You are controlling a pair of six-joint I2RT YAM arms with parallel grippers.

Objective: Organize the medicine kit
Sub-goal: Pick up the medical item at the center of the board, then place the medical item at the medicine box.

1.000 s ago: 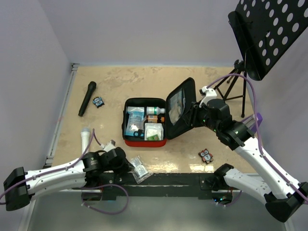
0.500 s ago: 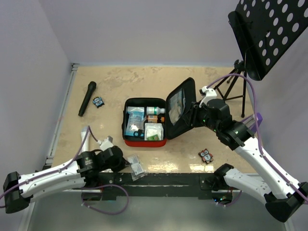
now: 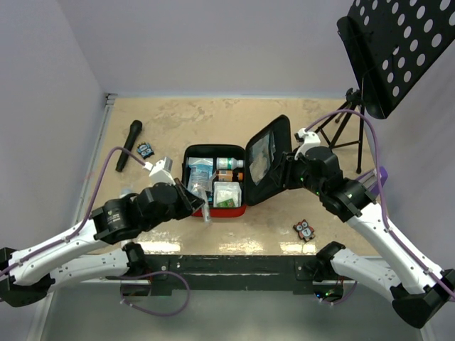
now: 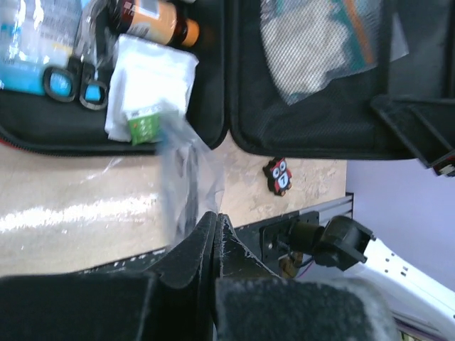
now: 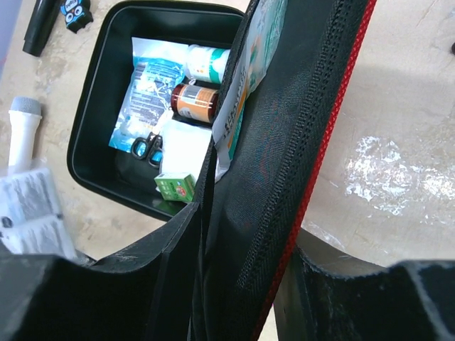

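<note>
The medicine kit [image 3: 235, 210] lies open at the table's middle, a red case with black lining. Its base [image 5: 106, 106] holds a blue-white packet, an orange bottle [image 5: 196, 101], scissors [image 5: 147, 148], a white pack and a green box [image 4: 146, 126]. My right gripper [image 3: 283, 169] is part open around the edge of the lid [image 5: 284, 142] and holds it upright. My left gripper [image 3: 202, 209] is shut on a clear plastic packet [image 4: 188, 174] and holds it above the table at the kit's front edge. The closed jaws also show in the left wrist view [image 4: 215, 215].
A black microphone [image 3: 129, 145] and a small blue figure [image 3: 146, 150] lie at the far left. A red owl figure [image 3: 305, 229] lies right of the kit. A white cylinder [image 5: 21, 128] lies left of the kit. A black music stand [image 3: 398, 50] rises at the back right.
My left arm has lifted the clear packet from the near table edge and carried it forward to the kit's front edge. The right arm still holds the lid.
</note>
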